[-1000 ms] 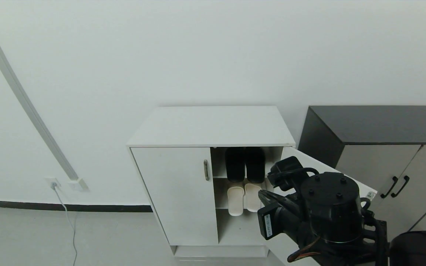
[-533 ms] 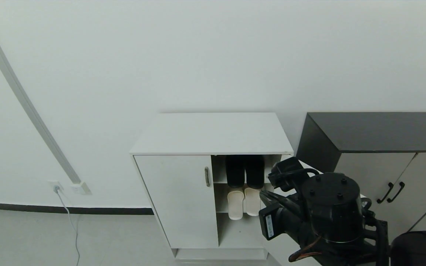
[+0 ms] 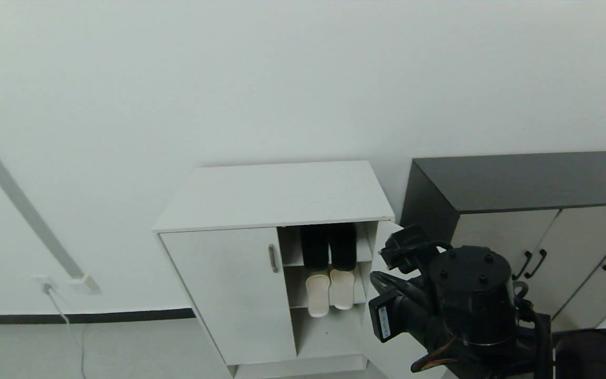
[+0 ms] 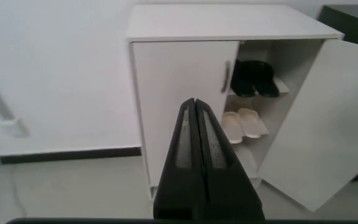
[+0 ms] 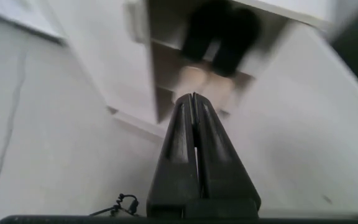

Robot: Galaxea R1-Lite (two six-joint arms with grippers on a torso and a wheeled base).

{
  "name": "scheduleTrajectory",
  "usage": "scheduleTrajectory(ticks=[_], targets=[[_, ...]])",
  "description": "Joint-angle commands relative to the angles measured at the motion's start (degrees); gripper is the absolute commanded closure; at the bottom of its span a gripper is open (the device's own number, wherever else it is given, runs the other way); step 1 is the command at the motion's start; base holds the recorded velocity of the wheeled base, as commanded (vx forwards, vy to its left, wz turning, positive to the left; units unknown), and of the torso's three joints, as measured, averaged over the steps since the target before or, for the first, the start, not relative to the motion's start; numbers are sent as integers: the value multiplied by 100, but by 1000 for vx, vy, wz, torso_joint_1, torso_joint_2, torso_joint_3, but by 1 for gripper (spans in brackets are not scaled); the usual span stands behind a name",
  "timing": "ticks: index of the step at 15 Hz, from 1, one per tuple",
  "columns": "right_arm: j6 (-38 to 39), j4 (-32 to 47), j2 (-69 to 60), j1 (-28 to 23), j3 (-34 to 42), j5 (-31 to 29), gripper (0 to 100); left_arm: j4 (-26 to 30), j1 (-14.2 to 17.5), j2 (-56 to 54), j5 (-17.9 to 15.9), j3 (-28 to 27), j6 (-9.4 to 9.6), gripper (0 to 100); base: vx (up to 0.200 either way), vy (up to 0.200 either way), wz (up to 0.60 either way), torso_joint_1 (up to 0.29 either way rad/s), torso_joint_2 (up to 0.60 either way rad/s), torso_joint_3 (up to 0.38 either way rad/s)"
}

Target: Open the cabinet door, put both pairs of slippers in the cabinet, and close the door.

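Observation:
The white cabinet [image 3: 276, 195] has its left door shut and its right door [image 4: 319, 130] swung open. Black slippers [image 3: 328, 246] sit on the top shelf and white slippers [image 3: 329, 292] on the shelf below. The left wrist view shows both pairs, the black slippers [image 4: 255, 78] and the white slippers [image 4: 246, 124], from some way back. My left gripper [image 4: 194, 102] is shut and empty, well in front of the cabinet. My right gripper [image 5: 193, 96] is shut and empty too. It points at the white slippers [image 5: 207, 81], with the open door [image 5: 303, 124] beside it. My right arm [image 3: 440, 305] stands in front of that door.
A dark-topped cabinet [image 3: 524, 179] with black handles stands close to the right of the white one. On the left, a wall socket [image 3: 45, 287] has a cable running down to the bare grey floor [image 3: 71, 347]. The shut door carries a metal handle [image 3: 273, 258].
The whole head view has shifted, so both cabinets sit further left in the picture and the open door looks narrower. My right arm keeps its place in the picture. The slippers have not moved.

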State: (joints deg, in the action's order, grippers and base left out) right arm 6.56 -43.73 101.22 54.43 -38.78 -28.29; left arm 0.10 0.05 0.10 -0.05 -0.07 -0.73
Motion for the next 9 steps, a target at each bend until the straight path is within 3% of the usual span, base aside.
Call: scheduleTrajectory(ticks=[1, 8, 9], targets=[[3, -4, 12, -47, -7, -1, 100, -1, 4, -1, 5, -1, 12, 100, 0, 0, -600, 12, 2, 2], [-85, -145, 21, -214, 2, -1, 100, -1, 4, -1, 5, -1, -15, 100, 0, 0, 0, 0, 0, 0], [-111, -154, 21, -258, -7, -1, 100, -1, 4, -1, -4, -1, -15, 100, -200, 0, 0, 7, -2, 2]])
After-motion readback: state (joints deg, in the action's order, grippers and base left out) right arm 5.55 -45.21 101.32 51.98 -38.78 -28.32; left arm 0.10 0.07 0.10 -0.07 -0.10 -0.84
